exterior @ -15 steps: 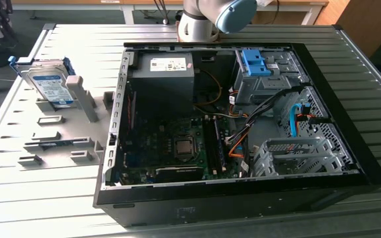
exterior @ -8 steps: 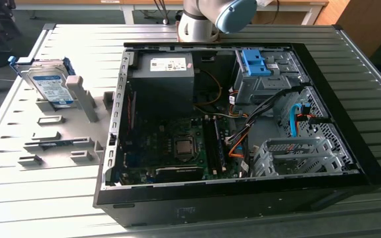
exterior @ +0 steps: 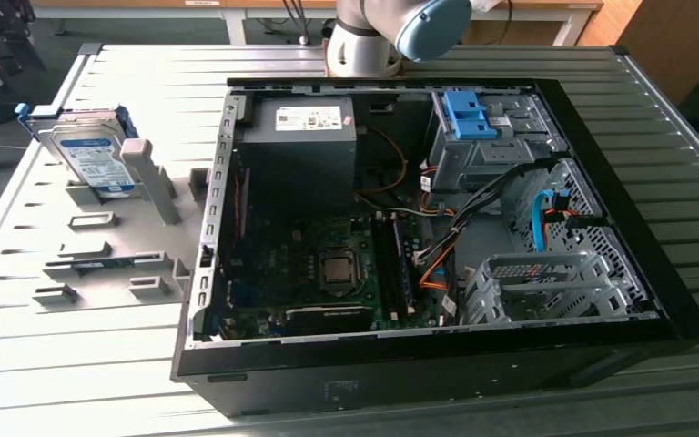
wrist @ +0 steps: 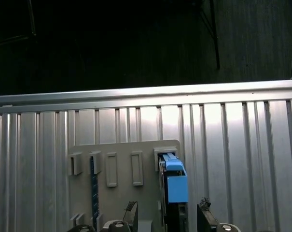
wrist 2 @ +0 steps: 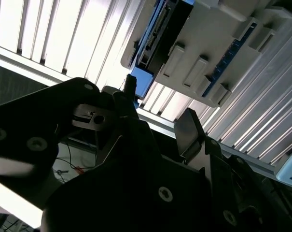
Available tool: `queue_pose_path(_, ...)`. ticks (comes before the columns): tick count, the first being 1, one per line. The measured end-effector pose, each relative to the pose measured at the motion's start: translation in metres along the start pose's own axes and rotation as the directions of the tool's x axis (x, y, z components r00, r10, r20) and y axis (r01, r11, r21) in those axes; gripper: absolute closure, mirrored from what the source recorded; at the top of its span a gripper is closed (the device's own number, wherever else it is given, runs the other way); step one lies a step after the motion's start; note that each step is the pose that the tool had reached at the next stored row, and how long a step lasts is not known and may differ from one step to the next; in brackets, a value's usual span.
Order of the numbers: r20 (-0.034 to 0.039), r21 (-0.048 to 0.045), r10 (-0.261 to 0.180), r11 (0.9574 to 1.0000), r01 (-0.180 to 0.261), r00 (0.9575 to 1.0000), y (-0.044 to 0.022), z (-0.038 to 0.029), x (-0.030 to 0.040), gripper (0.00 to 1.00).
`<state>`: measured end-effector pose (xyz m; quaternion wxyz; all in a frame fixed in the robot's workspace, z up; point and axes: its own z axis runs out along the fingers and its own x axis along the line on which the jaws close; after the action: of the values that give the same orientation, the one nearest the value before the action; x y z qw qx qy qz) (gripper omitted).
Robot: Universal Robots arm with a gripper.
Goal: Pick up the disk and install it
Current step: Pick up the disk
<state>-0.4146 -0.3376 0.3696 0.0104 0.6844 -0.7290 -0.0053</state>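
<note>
The disk (exterior: 90,157) stands on edge in a slot of the grey holder plate (exterior: 119,264), at the exterior view's left, beside the open computer case (exterior: 447,237). It is silver-grey with a blue-and-white label and blue rails. In the first wrist view the disk (wrist: 173,186) shows its blue rail end, lying beyond the gap of my gripper (wrist: 167,217). My gripper is open, with nothing between the fingertips (wrist: 131,212). In the second wrist view the gripper (wrist 2: 160,108) hangs apart from the disk (wrist 2: 158,29) and the holder plate (wrist 2: 218,53).
Inside the case are a grey power-supply box (exterior: 301,137), a blue bracket (exterior: 471,114) on a drive bay, a metal drive cage (exterior: 544,282) and the motherboard (exterior: 325,264). A ribbed metal table (exterior: 106,382) carries everything. The arm (exterior: 380,32) rises at the back.
</note>
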Motion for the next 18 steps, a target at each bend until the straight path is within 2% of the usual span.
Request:
queue_pose_path(5,0.0037,-0.0003,0.000,1.0000,0.000,1.0000,-0.0001,0.0081,-0.0001,0.41)
queue_pose_path(18,0.0040,-0.0004,0.000,1.0000,0.000,1.0000,-0.0002,0.0110,-0.0001,0.41)
